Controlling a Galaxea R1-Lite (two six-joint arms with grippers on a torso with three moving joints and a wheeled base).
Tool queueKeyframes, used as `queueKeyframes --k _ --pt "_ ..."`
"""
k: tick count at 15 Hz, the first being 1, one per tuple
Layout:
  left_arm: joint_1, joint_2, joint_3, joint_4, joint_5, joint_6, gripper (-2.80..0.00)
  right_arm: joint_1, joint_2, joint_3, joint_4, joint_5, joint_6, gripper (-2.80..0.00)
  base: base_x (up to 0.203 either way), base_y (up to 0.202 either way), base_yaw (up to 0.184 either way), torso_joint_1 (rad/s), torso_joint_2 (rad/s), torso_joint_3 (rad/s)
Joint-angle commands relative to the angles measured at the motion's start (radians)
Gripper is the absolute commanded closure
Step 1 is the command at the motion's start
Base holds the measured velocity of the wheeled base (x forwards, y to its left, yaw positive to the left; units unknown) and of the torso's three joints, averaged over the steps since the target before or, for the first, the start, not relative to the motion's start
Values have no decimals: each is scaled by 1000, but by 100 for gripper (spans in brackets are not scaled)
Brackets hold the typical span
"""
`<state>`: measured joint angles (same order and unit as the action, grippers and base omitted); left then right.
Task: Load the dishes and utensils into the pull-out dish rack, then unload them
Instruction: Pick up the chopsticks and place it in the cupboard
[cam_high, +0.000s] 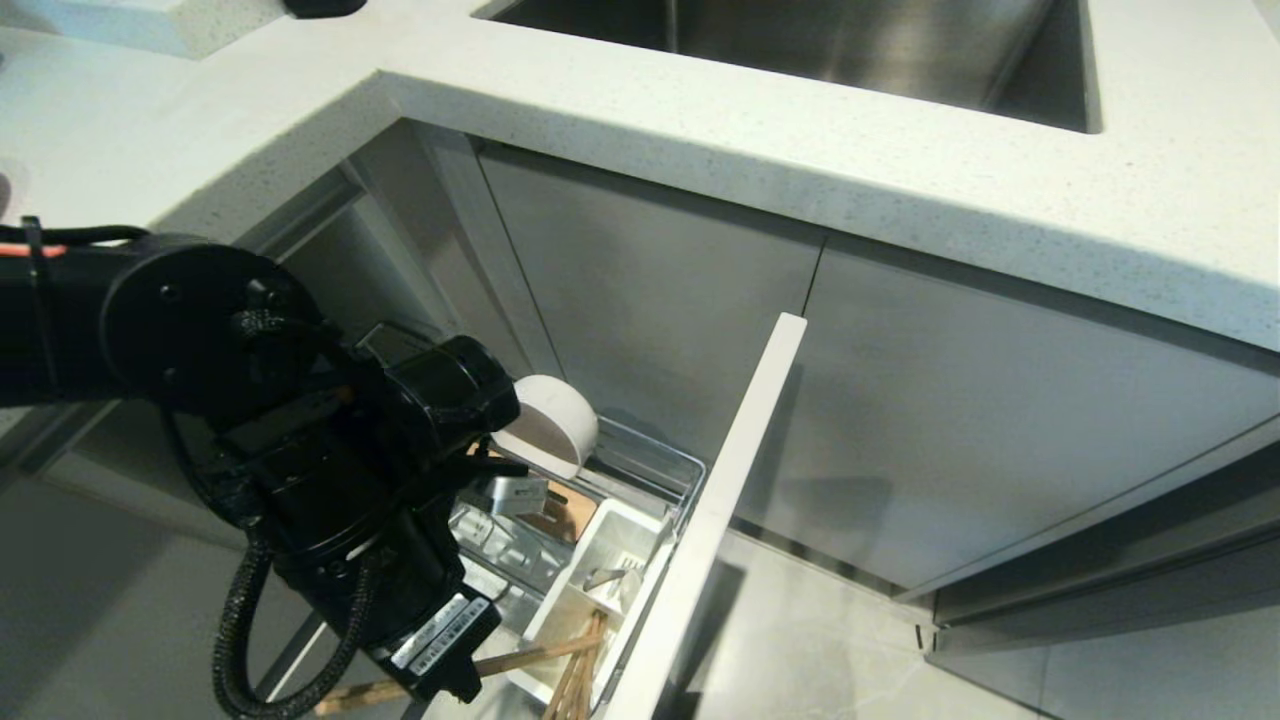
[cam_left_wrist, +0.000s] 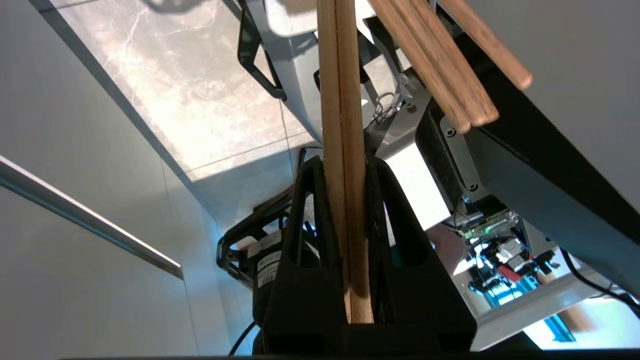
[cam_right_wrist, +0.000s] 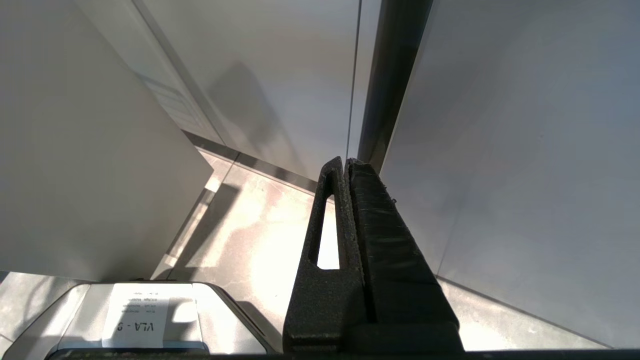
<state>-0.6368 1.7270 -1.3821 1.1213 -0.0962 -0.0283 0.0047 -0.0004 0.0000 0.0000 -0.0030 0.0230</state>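
Chopsticks (cam_left_wrist: 344, 150): light wood pair, side by side, clamped in left gripper (cam_left_wrist: 345, 172); right gripper (cam_right_wrist: 346, 170) closed, empty.

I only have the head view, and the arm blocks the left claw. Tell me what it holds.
Observer: The left claw is shut on a pair of chopsticks, which lie side by side between its fingers.
Operator: Report anything close to that pair.
Observer: A bundle of darker sticks juts in beside it, apart from the held pair.
Operator: Now check the right claw; I can't see it at all.
Observer: The right claw is shut on nothing, in front of a grey cabinet panel and pale floor.
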Motion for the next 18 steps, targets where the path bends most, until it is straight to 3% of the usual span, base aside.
queueKeyframes --k 1,9,18 --pt "0 36 -7 6 -1 -2 0 0 0 2 0 0 0 0 0 0 0 0 0 0" --pt "-8 115 -39 3 -7 -56 0 0 0 2 0 0 0 0 0 0 0 0 0 0" --pt "-11 166 -67 2 -36 -74 0 0 0 2 0 0 0 0 0 0 0 0 0 0"
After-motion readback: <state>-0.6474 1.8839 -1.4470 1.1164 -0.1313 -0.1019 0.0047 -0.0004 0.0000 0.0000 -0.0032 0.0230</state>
